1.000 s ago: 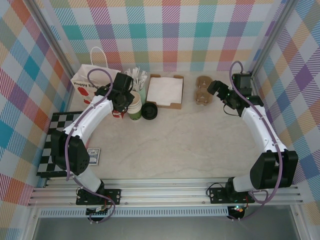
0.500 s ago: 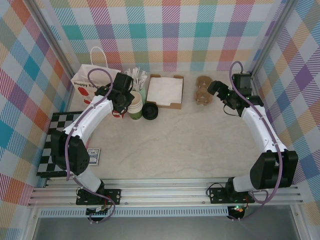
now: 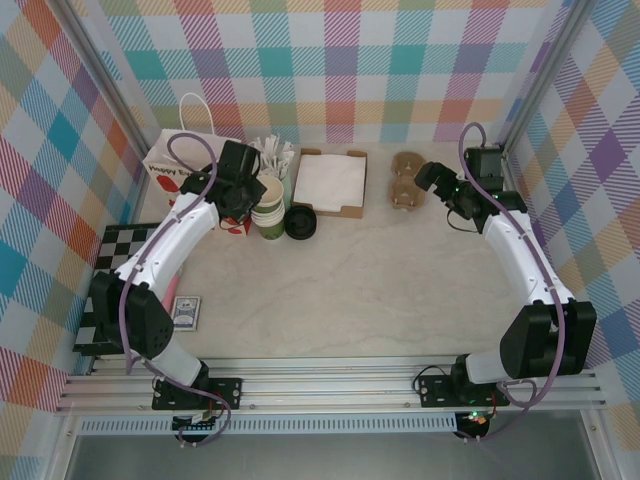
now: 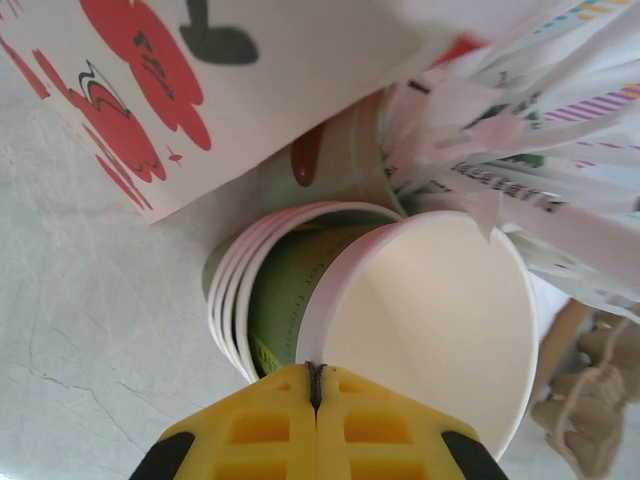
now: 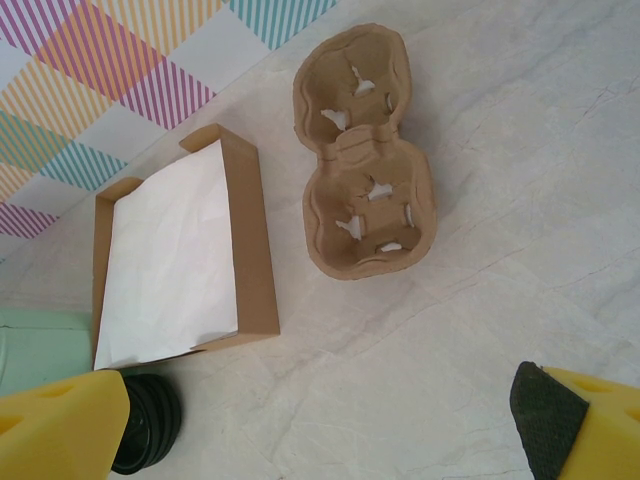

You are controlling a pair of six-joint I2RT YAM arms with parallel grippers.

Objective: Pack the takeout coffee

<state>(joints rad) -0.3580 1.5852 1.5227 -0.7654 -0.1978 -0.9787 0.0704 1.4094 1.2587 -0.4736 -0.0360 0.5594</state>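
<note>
At the far left of the bench (image 3: pixel 350 290), beside the red-printed gift bag (image 3: pixel 160 172), the left end effector (image 4: pixel 315 385) is seen clenched tight. Its yellow tips appear pinched on the rim of the top paper cup (image 4: pixel 440 320), which is tilted out of the stack of cream cups (image 4: pixel 228 300). Trouble can be expected here. By the look of it, the cup is gripped only by its rim. A thin rim pinched at one spot may be creased or lost, or the nested cups may be dragged over into the pale-green cup of packets (image 4: pixel 330 165) just behind.

Just to the right, black lids are found loose on the bench, ungripped, just in front of the napkin box (image 3: pixel 330 182). They could be knocked aside if the stack were toppled.

Further right, the moulded cup carrier (image 5: pixel 365 165) lies unfilled, so no cup is yet packed. At the far right, the right end effector (image 5: pixel 320 425) is seen released, jaws wide, above the bench and well apart from the lids.
</note>
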